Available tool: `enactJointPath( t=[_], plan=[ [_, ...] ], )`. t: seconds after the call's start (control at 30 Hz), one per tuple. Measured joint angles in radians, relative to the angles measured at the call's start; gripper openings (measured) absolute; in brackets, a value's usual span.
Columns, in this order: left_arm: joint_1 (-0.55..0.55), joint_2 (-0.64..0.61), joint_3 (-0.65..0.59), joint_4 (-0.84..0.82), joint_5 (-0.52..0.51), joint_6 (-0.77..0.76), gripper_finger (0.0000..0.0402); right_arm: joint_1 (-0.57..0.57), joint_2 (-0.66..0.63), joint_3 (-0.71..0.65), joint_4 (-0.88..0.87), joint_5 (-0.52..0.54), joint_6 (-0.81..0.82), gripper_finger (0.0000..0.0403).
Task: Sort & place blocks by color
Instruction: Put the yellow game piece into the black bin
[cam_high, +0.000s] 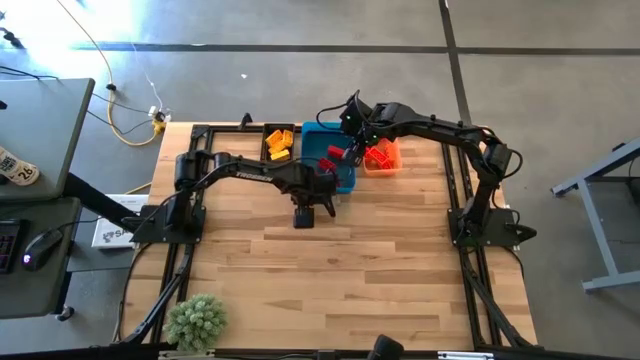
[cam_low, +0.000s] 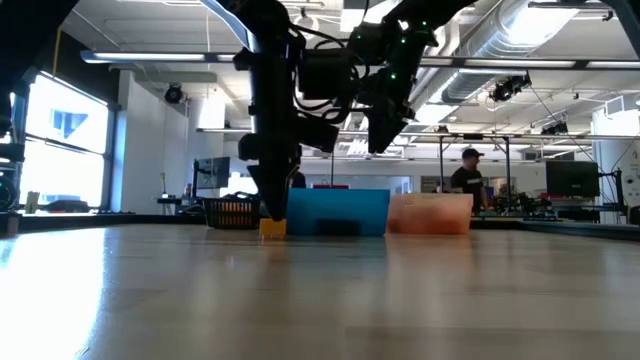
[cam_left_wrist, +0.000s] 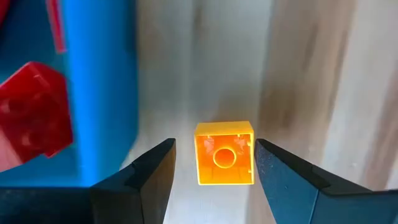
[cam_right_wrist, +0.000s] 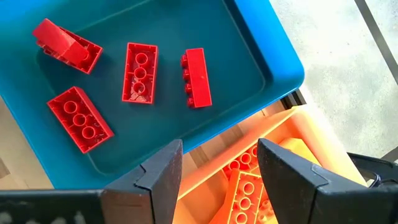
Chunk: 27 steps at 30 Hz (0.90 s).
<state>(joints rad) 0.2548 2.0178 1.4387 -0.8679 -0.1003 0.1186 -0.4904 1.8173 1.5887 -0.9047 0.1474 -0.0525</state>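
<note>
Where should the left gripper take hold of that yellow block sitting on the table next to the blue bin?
Grip the yellow block across its two flat side walls, coming straight down. It sits square and alone on the table, beside the blue bin, already between the open fingers of the left gripper.

Left gripper (cam_left_wrist: 212, 163) lowered, fingers apart, right gripper (cam_right_wrist: 219, 163) raised, fingers apart
</note>
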Motion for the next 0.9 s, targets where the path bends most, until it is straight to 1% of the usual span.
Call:
enactJointPath(
  t=[0.23,0.37,0.57,0.7,0.8,0.9],
  plan=[
    [0.036,0.000,0.000,-0.001,0.044,0.006,0.0206,0.000,0.000,0.000,0.005,0.000,0.000,0.0195],
    [0.049,0.002,0.000,-0.001,0.048,0.009,0.0206,0.000,0.000,0.000,0.012,0.000,0.000,0.0195],
    [0.058,0.050,0.001,-0.007,0.074,0.009,0.0206,0.000,0.000,0.000,0.014,0.000,0.000,0.0195],
    [0.049,0.062,0.002,-0.009,0.047,0.025,0.0205,0.000,0.000,0.000,0.019,0.004,0.000,0.0195],
    [0.043,0.063,0.002,-0.004,0.031,0.056,0.0193,0.000,0.000,0.000,0.021,0.006,0.000,0.0195],
    [0.044,0.062,0.002,-0.004,0.031,0.069,0.0169,0.000,0.000,0.000,0.024,0.007,0.001,0.0195]
  ],
)
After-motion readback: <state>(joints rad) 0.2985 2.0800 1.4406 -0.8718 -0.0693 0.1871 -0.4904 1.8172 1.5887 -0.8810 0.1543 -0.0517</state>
